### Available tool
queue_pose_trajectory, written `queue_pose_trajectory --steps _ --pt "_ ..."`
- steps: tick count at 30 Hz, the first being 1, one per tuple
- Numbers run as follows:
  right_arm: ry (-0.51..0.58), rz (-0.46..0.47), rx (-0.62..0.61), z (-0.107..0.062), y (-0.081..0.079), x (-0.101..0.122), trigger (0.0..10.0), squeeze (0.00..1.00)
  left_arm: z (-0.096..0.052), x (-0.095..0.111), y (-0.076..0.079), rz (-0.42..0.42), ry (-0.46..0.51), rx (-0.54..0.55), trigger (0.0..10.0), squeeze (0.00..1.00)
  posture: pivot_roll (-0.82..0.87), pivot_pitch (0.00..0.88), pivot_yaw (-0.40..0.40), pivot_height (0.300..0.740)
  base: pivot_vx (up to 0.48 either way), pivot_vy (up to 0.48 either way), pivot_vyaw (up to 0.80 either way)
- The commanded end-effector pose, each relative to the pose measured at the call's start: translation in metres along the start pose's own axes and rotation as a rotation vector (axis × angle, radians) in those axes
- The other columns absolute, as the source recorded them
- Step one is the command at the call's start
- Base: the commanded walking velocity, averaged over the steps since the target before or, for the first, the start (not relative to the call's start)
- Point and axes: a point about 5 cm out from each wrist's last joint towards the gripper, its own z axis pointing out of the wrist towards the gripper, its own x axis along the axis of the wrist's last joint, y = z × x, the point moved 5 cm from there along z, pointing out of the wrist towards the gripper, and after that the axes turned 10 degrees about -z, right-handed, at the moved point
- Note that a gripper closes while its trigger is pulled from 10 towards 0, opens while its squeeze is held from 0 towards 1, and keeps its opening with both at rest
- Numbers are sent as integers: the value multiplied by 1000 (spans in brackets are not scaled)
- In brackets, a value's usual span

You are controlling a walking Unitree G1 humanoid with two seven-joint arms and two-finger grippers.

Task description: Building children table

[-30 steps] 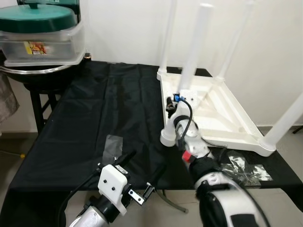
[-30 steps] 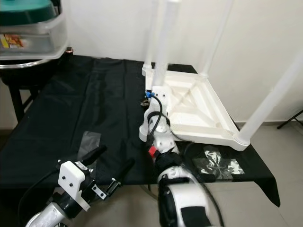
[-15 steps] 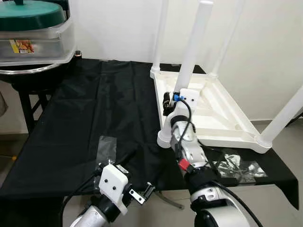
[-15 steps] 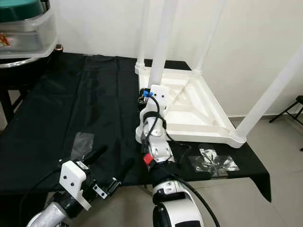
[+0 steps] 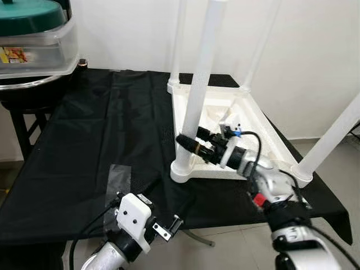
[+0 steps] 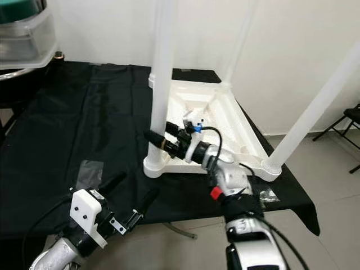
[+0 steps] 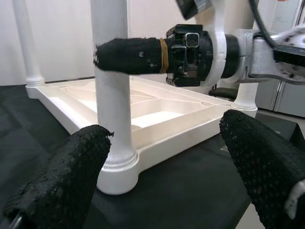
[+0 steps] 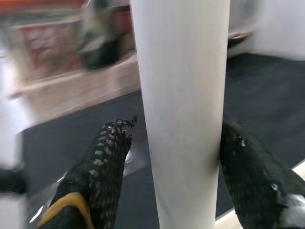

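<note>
The right arm reaches forward and leftward across the upturned white children's table (image 5: 256,132), which lies top-down on the black-draped surface (image 5: 107,129) with its legs pointing up. The right end effector (image 5: 188,145) has its fingers on either side of the nearest leg (image 5: 197,95), low down just above the leg's socket. The right wrist view shows both black fingers (image 8: 102,167) open on either side of the white leg, not pinching it; its background is blurred. The left end effector (image 5: 171,205) hovers low at the near edge of the surface, fingers spread and holding nothing. Its wrist view looks between them at the leg's base. The legs' upper ends are cut off by the frame. A lidded plastic container (image 5: 34,45) stands at far left.
</note>
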Motion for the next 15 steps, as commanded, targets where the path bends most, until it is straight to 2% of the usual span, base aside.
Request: queue_pose_trajectory --steps 1,6,10,13,15 --pt "-43 12 71 -3 -1 -7 10000 0 -2 -7 -1 -8 -32 5 10000 0 107 50 -116 740 0 0 0" --pt "-88 -2 -55 -2 26 -3 10000 0 -3 -5 -1 -4 -30 13 10000 0 120 62 -124 740 0 0 0" --pt "-103 -15 -115 0 35 -1 10000 0 -3 -4 0 -4 -29 13 10000 0 120 64 -123 740 0 0 0" --pt "-95 -14 -174 8 41 3 10000 0 -3 -4 0 -5 -31 11 10000 0 121 66 -125 740 0 0 0" --pt "-78 20 -233 17 45 4 10000 0 -3 -5 1 -5 -32 9 10000 0 122 69 -128 740 0 0 0"
